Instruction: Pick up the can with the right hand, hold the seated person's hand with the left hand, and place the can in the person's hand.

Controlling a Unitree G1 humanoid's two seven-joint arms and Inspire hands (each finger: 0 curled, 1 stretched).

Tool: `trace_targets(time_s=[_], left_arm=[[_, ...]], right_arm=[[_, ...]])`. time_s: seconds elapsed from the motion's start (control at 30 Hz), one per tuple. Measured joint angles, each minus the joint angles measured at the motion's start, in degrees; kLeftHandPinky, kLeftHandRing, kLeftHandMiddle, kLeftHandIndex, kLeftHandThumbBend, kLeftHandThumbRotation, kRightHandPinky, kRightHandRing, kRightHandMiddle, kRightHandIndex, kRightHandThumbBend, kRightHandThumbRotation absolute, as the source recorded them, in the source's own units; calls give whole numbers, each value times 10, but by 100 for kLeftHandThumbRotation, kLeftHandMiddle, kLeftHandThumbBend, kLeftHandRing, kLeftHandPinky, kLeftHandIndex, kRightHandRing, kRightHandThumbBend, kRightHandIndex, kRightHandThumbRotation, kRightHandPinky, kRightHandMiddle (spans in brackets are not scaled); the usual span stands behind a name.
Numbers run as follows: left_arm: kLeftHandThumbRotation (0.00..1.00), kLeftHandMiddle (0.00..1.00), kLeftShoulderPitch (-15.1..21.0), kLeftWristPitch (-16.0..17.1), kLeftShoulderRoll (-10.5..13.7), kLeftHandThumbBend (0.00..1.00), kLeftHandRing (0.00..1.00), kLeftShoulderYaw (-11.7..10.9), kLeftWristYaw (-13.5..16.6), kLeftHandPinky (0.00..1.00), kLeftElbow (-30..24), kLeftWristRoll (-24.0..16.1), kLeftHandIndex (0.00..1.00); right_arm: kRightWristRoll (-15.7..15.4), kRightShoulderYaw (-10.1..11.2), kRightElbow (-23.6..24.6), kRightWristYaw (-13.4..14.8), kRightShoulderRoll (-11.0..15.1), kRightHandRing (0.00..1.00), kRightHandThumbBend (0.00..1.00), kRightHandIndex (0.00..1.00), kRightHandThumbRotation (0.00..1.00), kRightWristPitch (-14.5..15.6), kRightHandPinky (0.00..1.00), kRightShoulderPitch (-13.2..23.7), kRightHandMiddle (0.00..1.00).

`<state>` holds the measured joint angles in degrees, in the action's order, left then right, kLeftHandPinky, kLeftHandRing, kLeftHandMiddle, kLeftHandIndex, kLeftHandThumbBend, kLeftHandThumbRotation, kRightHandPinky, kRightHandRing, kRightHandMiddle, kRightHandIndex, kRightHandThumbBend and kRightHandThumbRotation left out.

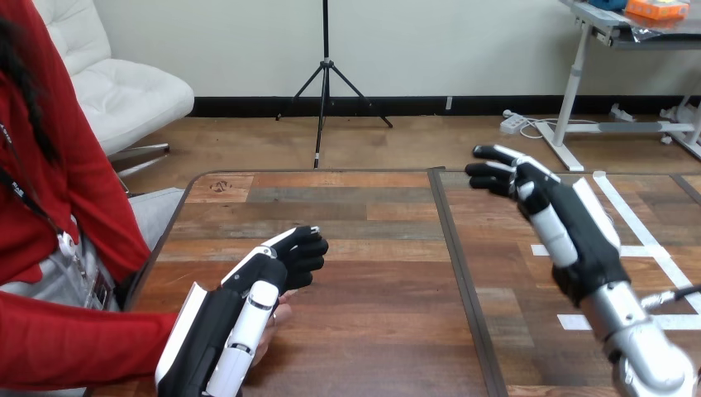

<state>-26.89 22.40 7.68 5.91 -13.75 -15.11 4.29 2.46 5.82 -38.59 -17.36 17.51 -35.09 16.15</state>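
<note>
Left robot hand: laid over the person's hand at the bench's near left; whether it is gripped cannot be told.
Right robot hand: raised over the bench's right half, spread wide, fingers relaxed.
Person's hand: seen just under the left robot hand's palm; red sleeve comes in from the view's left.
White tape marks: stuck on the bench's right half.

No legible text, label or number anywhere; only a small unreadable mark on the table's far-left corner.
</note>
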Motion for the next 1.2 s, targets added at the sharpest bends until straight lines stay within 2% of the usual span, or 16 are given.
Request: trace_targets(time_s=[0.27, 0.47, 0.77, 1.2], left_arm=[[100, 81, 1, 3, 0, 29, 82, 0, 1, 80, 0, -4, 80], [100, 81, 1, 6, 0, 27, 81, 0, 3, 80, 0, -5, 80], [100, 80, 1, 9, 0, 25, 81, 0, 6, 80, 0, -5, 79], [100, 79, 2, 9, -1, 27, 80, 0, 6, 78, 0, -6, 79]], right_arm=[[-11, 1, -71, 10, 22, 83, 95, 86, 100, -1, 89, 45, 83], [-15, 2, -127, 19, 38, 83, 97, 87, 100, 0, 88, 75, 84], [-18, 10, -207, 30, 59, 83, 97, 86, 100, 2, 91, 117, 84], [-55, 10, -290, 84, 87, 85, 98, 87, 100, 20, 91, 170, 85]])
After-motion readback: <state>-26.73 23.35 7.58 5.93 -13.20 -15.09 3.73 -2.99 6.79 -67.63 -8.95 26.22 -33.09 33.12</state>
